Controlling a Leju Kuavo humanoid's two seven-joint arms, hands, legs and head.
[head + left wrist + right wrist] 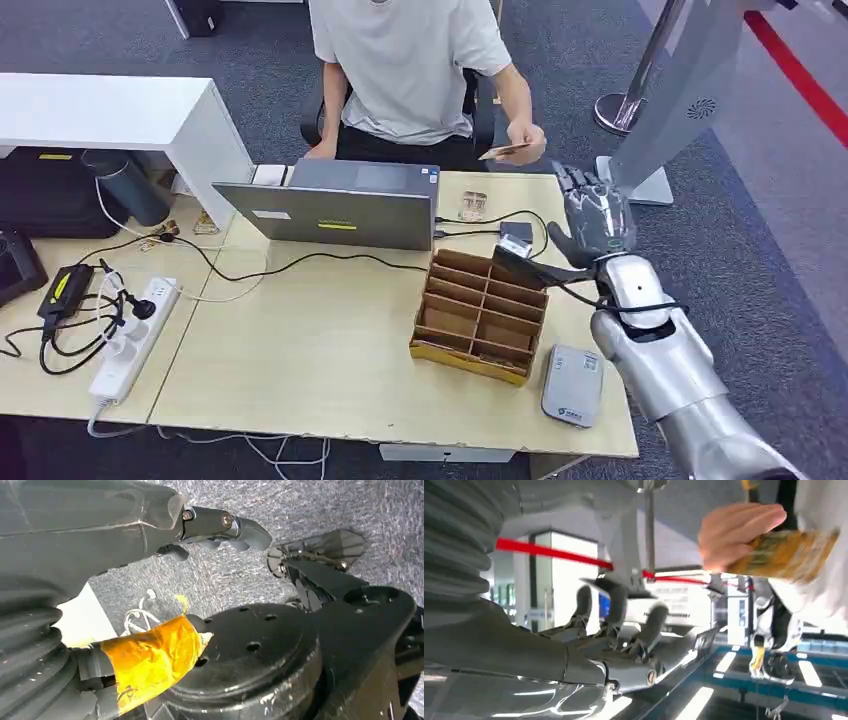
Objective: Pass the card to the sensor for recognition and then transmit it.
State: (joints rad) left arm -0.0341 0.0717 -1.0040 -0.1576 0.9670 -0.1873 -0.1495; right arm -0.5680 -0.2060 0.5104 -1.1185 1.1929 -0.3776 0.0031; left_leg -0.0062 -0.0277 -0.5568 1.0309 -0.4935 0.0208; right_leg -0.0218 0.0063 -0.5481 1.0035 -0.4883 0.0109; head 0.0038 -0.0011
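A person seated across the table holds a tan card in one hand, just past the table's far edge. In the right wrist view the card looks yellow and is pinched by the person's fingers. My right hand is raised over the far right corner of the table, below and right of the card, fingers apart and holding nothing. Its fingers stay apart from the card. The grey card sensor lies flat near the front right edge. My left hand hangs over the carpet with nothing in it.
A cardboard divider box stands between the sensor and an open laptop. Black cables cross the wooden table. A white power strip and chargers lie at the left. A stanchion base stands on the carpet at the right.
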